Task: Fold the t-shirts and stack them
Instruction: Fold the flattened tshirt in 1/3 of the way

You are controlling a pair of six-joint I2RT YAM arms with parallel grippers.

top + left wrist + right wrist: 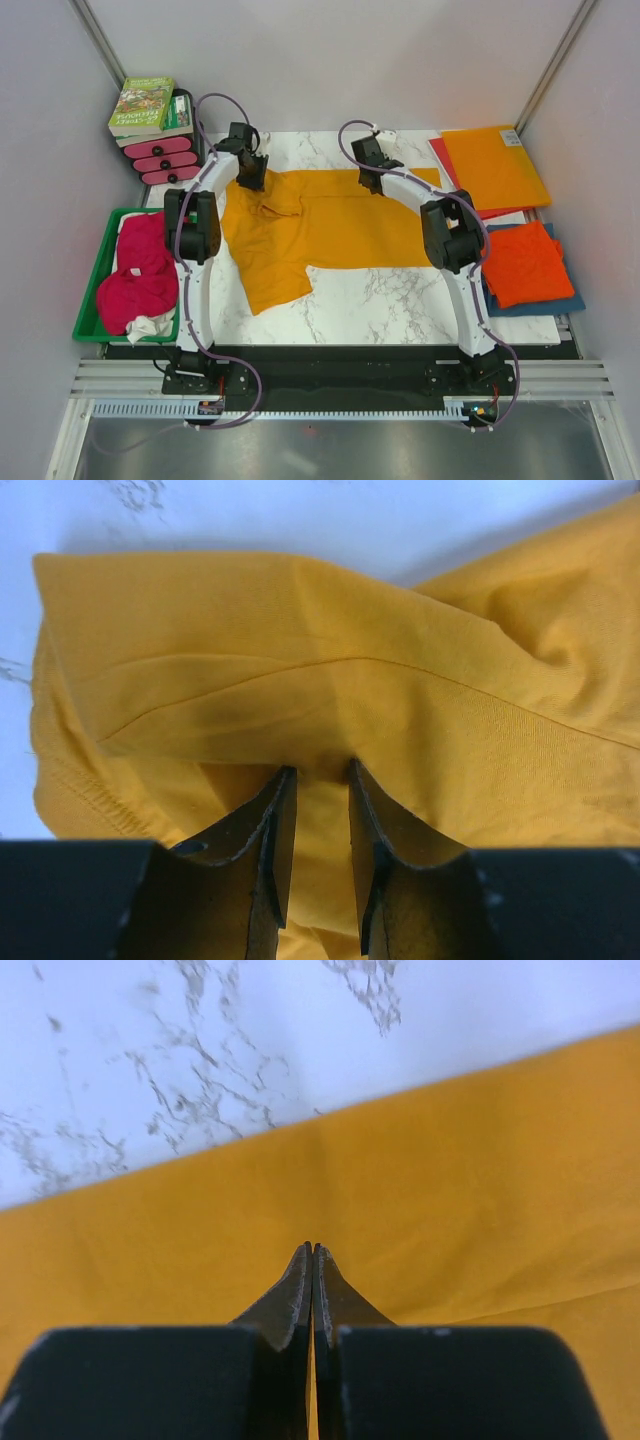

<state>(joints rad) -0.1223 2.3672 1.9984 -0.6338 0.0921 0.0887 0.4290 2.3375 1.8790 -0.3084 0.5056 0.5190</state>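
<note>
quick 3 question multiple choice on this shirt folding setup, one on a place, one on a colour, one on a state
1. Where does the pink shirt lie?
A. on the book
B. on the orange sheet
C. in the tray

2. What colour is the spread shirt in the middle?
A. golden-orange
B. blue
C. white

3. How do the fingers of the right end effector stand?
A. wide apart
B. shut together
C. closed around a book

Answers:
1. C, the top view shows the pink cloth heaped inside the green tray at the left.
2. A, the top view and both wrist views show golden-orange cloth on the marble.
3. B, the right wrist view shows the two fingertips pressed together over the cloth.
</note>
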